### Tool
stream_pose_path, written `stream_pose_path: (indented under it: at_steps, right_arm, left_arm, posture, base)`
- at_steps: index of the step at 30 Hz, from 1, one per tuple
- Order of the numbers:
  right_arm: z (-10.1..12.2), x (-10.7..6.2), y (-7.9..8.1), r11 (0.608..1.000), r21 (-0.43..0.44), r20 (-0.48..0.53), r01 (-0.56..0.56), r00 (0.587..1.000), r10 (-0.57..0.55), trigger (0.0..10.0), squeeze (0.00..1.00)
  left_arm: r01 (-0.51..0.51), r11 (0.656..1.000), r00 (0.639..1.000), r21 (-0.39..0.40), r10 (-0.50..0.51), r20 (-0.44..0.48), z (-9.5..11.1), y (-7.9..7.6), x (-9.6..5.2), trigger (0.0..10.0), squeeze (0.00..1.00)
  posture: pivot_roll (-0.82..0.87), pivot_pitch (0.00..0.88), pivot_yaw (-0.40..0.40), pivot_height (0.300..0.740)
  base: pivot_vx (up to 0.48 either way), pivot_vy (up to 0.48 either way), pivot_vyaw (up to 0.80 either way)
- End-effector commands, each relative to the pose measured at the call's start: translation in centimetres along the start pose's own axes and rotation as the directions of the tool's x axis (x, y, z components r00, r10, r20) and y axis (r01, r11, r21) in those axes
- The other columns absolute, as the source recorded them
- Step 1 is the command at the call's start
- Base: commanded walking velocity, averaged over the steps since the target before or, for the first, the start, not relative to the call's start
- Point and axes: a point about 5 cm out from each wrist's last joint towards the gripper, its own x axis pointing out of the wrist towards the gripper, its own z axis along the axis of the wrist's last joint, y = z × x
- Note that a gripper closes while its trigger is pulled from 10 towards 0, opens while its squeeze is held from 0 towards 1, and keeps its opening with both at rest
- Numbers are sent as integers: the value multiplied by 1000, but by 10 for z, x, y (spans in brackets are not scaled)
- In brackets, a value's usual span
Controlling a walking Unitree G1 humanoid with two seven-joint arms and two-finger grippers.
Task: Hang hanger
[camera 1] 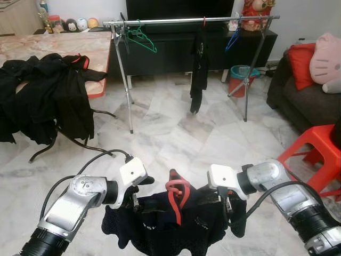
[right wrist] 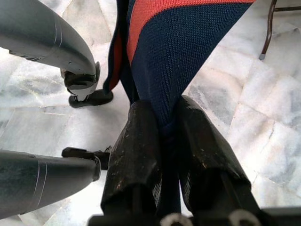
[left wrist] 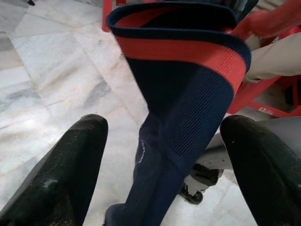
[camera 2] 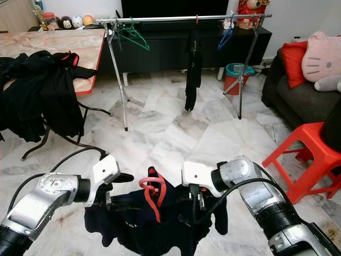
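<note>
Garment [camera 1: 176, 224] on a red hanger [camera 1: 177, 193] hangs low between my two arms, above the marble floor [camera 1: 170, 133]. My right tool [right wrist: 164, 141] is clenched on the navy-and-red knit; my left tool [left wrist: 160, 155] is spread wide — fabric between its fingers [left wrist: 70, 165], untouched. Drying rack [camera 1: 192, 21] stands well ahead.

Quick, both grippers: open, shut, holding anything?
Left gripper: open, fingers apart on either side of the navy garment.
Right gripper: shut on the navy garment.
</note>
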Motion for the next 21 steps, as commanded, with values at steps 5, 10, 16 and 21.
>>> stream_pose_path:
  at_steps: [5, 10, 16, 21]
  right_arm:
    - [14, -2, -5, 999, -53, 20, 14, 1000, -13, 10000, 0]
    - [14, -3, -6, 998, -53, 19, 20, 1000, -20, 10000, 0]
    - [15, -3, -7, 998, -51, 22, 27, 999, -26, 10000, 0]
    - [16, -4, -8, 998, -49, 21, 36, 999, -35, 10000, 0]
  left_arm:
    - [32, 999, 999, 3, -32, 16, 6, -5, 8, 3255, 0]
    - [34, 999, 999, 0, -34, 15, 6, -6, 10, 784, 0]
    - [37, 999, 999, -6, -37, 13, 5, -7, 11, 0, 0]
    - [39, 999, 999, -8, -39, 9, 4, -8, 11, 0, 0]
  posture:
    - [-132, 0, -17, 732]
    - [-133, 0, -16, 732]
    - [-133, 0, -15, 732]
    - [-134, 0, -14, 732]
  base:
    - [0, 0, 0]
    - [0, 0, 0]
    - [0, 0, 0]
    - [0, 0, 0]
